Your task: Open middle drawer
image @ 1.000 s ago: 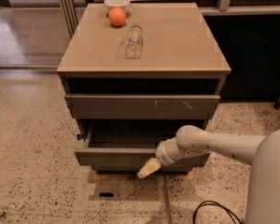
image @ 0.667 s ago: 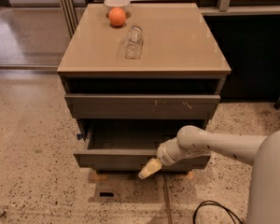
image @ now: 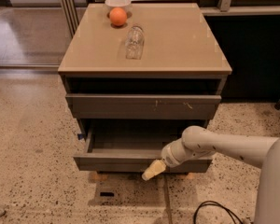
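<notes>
Grey middle drawer (image: 115, 162), seemingly against gripper (image: 151, 171)

Overhead indoor light, moderately bright and even. Tan cabinet top (image: 177, 41) has a soft sheen; the glass (image: 134, 42) lying on it catches small highlights, and the orange (image: 118, 16) is vivid. Glare patch on the polished floor (image: 23, 36) at upper left. Background at right is near black. Deep shadow in the recess under the top and inside the middle drawer (image: 126, 162). Pale gripper (image: 153, 171), at that drawer's lower front edge, is well lit. Dark shadow on the speckled floor under the cabinet.
</notes>
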{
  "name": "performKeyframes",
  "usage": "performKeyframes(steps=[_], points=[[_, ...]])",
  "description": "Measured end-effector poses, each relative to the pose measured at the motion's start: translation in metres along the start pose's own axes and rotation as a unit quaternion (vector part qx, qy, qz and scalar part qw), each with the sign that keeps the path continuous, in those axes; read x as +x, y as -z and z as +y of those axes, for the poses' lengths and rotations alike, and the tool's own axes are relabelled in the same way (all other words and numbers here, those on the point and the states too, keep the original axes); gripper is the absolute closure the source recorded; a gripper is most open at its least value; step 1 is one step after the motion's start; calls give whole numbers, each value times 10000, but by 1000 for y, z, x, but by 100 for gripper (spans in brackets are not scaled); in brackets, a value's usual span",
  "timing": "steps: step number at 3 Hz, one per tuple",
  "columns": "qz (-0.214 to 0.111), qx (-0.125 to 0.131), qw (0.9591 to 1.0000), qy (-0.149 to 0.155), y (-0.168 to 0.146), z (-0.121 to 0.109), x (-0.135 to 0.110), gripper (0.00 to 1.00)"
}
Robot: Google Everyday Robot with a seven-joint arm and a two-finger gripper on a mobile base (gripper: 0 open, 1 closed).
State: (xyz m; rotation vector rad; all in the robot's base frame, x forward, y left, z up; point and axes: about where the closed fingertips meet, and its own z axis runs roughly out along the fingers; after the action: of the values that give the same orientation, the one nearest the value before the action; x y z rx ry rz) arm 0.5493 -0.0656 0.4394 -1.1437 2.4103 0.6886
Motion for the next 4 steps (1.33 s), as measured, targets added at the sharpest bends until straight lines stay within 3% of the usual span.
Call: performKeyframes(steps=[1,2,3,4], points=[[-16,-155,9999,33,-1,8,3,0],[-142,-508,9986,-92,0,21,8,0],[-136,-520,9985,-88,0,22,9,0],[-106,-714,9974,-83,-2,37,12,0]])
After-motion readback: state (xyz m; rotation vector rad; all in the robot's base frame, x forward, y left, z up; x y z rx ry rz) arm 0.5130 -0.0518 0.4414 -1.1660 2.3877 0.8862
